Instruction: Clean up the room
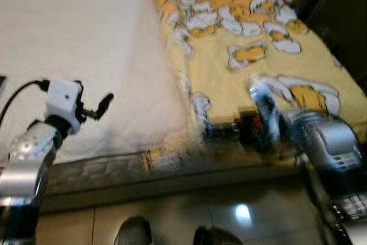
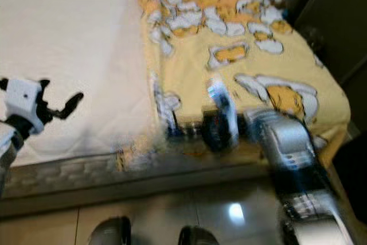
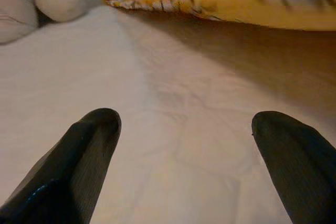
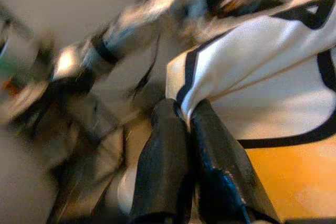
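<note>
Bedmaking looks barely started imo: right gripper [image 4: 186,116] fingers pinched on the yellow blanket [image 1: 258,78] edge, left gripper [image 3: 184,135] fingers wide over bare mattress [image 1: 86,38]

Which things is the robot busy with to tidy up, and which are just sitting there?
In the job:
- yellow cartoon blanket, its edge pinched
- right gripper, shut on the blanket's edge
- left gripper, open above the white mattress

Just there:
- beige stuffed toy on the mattress
- tiled floor
</note>
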{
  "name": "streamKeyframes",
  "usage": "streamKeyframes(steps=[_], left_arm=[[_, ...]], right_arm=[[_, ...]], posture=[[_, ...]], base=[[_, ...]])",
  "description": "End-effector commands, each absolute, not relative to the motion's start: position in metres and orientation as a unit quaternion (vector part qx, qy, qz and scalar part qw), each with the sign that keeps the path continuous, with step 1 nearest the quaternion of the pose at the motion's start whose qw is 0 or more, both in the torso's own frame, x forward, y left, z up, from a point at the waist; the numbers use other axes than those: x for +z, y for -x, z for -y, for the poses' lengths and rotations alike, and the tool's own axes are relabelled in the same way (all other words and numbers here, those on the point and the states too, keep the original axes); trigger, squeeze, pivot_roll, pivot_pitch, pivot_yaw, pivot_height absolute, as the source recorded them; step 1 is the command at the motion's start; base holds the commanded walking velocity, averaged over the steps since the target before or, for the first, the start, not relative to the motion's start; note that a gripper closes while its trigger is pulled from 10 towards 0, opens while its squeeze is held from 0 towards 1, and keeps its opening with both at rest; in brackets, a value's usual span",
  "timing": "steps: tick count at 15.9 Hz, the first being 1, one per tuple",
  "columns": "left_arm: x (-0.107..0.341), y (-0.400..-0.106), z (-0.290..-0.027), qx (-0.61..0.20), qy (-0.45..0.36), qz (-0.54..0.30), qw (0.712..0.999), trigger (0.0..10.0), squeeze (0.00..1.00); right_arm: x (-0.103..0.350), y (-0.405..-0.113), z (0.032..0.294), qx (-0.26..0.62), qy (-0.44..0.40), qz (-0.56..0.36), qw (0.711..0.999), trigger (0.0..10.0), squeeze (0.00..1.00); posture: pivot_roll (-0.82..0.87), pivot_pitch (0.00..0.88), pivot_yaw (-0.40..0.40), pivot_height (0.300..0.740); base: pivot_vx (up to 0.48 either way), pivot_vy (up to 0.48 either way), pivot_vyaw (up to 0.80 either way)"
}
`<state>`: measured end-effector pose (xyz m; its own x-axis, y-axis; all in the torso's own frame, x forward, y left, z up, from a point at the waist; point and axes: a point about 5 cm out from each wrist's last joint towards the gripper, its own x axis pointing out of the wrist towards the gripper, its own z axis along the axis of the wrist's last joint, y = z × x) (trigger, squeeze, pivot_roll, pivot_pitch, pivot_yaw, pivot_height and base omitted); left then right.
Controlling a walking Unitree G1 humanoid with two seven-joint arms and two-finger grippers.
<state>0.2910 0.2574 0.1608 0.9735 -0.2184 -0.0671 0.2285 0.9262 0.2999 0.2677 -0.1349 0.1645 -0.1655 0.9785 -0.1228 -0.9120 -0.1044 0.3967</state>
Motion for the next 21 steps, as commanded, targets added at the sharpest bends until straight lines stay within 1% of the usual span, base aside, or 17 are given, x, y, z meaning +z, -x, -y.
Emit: streamKeyframes(steps=[1,2,3,5,6,7,8,9,10,11,12,14,18,20,21], left_arm=[[0.158,-0.293,-0.253,-0.127,-0.16,-0.017,0.979,10.0,0.0],[0.155,-0.295,-0.25,-0.133,-0.16,-0.018,0.978,10.0,0.0],[0.153,-0.295,-0.247,-0.139,-0.161,-0.019,0.977,10.0,0.0],[0.152,-0.296,-0.246,-0.142,-0.166,-0.021,0.976,10.0,0.0],[0.152,-0.296,-0.246,-0.142,-0.168,-0.021,0.975,10.0,0.0],[0.152,-0.297,-0.248,-0.141,-0.172,-0.019,0.975,10.0,0.0],[0.153,-0.299,-0.249,-0.139,-0.175,-0.018,0.975,10.0,0.0],[0.154,-0.299,-0.25,-0.138,-0.177,-0.016,0.974,10.0,0.0],[0.155,-0.3,-0.251,-0.138,-0.178,-0.014,0.974,10.0,0.0],[0.155,-0.3,-0.252,-0.138,-0.181,-0.014,0.974,10.0,0.0],[0.155,-0.3,-0.252,-0.139,-0.182,-0.014,0.973,10.0,0.0],[0.154,-0.299,-0.252,-0.144,-0.184,-0.015,0.972,10.0,0.0],[0.152,-0.299,-0.25,-0.149,-0.183,-0.014,0.972,10.0,0.0],[0.151,-0.3,-0.25,-0.148,-0.184,-0.015,0.972,10.0,0.0],[0.147,-0.3,-0.247,-0.15,-0.178,-0.02,0.972,10.0,0.0]], right_arm=[[0.159,-0.251,0.121,0.787,-0.051,-0.204,0.579,0.0,0.0],[0.143,-0.25,0.124,0.765,-0.011,-0.231,0.602,0.0,0.0],[0.13,-0.251,0.125,0.744,0.012,-0.246,0.621,0.0,0.0],[0.117,-0.258,0.124,0.709,0.031,-0.252,0.658,0.0,0.0],[0.114,-0.261,0.123,0.699,0.044,-0.245,0.671,0.0,0.0],[0.108,-0.27,0.12,0.66,0.059,-0.224,0.714,10.0,0.0],[0.101,-0.283,0.115,0.604,0.053,-0.202,0.769,10.0,0.0],[0.099,-0.286,0.113,0.588,0.045,-0.196,0.784,10.0,0.0],[0.098,-0.287,0.111,0.583,0.025,-0.193,0.789,10.0,0.17],[0.098,-0.286,0.109,0.587,0.009,-0.192,0.787,10.0,1.0],[0.099,-0.285,0.108,0.593,0.002,-0.191,0.782,10.0,1.0],[0.099,-0.276,0.109,0.619,-0.018,-0.199,0.76,10.0,1.0],[0.091,-0.258,0.113,0.662,-0.014,-0.239,0.71,10.0,1.0],[0.086,-0.263,0.114,0.643,0.008,-0.237,0.728,10.0,1.0],[0.083,-0.271,0.115,0.606,0.032,-0.225,0.762,10.0,1.0]], posture=[[0.04,0.031,-0.034,0.74],[0.04,0.031,-0.032,0.74],[0.04,0.033,-0.031,0.74],[0.04,0.035,-0.031,0.74],[0.04,0.037,-0.032,0.74],[0.04,0.037,-0.031,0.74],[0.05,0.038,-0.032,0.74],[0.05,0.038,-0.031,0.74],[0.05,0.039,-0.031,0.74],[0.05,0.036,-0.03,0.74],[0.05,0.035,-0.03,0.74],[0.05,0.031,-0.03,0.74],[0.04,0.012,-0.034,0.74],[0.04,0.0,-0.037,0.74],[0.04,0.0,-0.04,0.74]], base=[[0.0,0.0,0.0],[0.0,0.0,0.0],[0.0,0.0,0.0],[0.0,0.0,0.0],[0.0,0.0,0.0],[0.0,0.0,0.0],[0.0,0.0,0.0],[0.0,0.0,0.0],[0.0,0.0,0.0],[0.0,0.0,0.0],[0.0,0.0,0.0],[0.0,0.0,0.0],[0.0,0.0,0.0],[0.0,0.0,0.0],[0.0,0.0,0.0]])
